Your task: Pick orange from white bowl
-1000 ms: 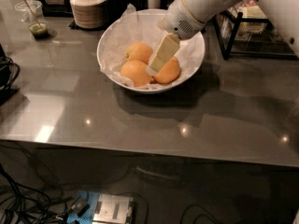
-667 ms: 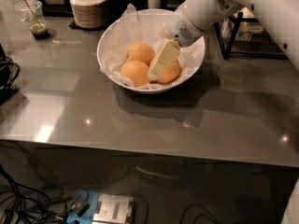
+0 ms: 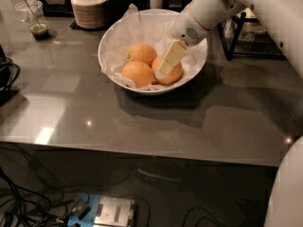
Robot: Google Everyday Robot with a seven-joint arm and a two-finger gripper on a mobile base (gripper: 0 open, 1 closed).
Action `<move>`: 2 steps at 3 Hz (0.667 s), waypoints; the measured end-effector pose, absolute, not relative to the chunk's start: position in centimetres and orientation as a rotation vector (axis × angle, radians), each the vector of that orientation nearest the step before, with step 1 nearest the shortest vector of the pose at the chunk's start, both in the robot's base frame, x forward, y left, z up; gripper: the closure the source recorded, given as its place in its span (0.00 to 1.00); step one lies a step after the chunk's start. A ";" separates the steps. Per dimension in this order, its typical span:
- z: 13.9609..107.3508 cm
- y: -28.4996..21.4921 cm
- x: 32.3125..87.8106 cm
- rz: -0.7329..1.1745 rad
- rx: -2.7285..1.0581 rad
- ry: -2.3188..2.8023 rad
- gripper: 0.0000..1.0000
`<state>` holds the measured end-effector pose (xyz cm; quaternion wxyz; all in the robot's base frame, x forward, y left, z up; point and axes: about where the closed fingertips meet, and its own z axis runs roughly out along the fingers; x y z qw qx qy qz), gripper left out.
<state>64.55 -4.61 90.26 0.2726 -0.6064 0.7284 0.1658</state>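
The orange (image 3: 176, 73) I am working on lies on the right side of the white bowl (image 3: 106, 45), resting on the crinkled white paper (image 3: 142, 26) that lines it. My tool (image 3: 166, 66) is down inside the bowl, its pale cream tip slanting across the front of this fruit and covering the left part of its peel; I cannot tell whether the tool is released or clenched. My white arm (image 3: 246, 4) reaches in from the upper right, above the bowl's far rim. A second orange (image 3: 142, 53) sits just behind and to the left, and a third orange (image 3: 137, 74) lies at the front left, both crowded close to mine. The bowl stands on the grey glossy tabletop (image 3: 142, 122). Behind it, to the left, is a stack of small beige bowls (image 3: 88, 7), and farther left a clear cup (image 3: 33, 18) with something green in it.
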 end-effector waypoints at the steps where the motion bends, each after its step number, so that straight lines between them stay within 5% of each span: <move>1: 90.3 -4.6 64.6 0.446 -1.632 1.960 0.19; 2: 90.3 -4.6 64.6 0.446 -1.632 1.960 0.42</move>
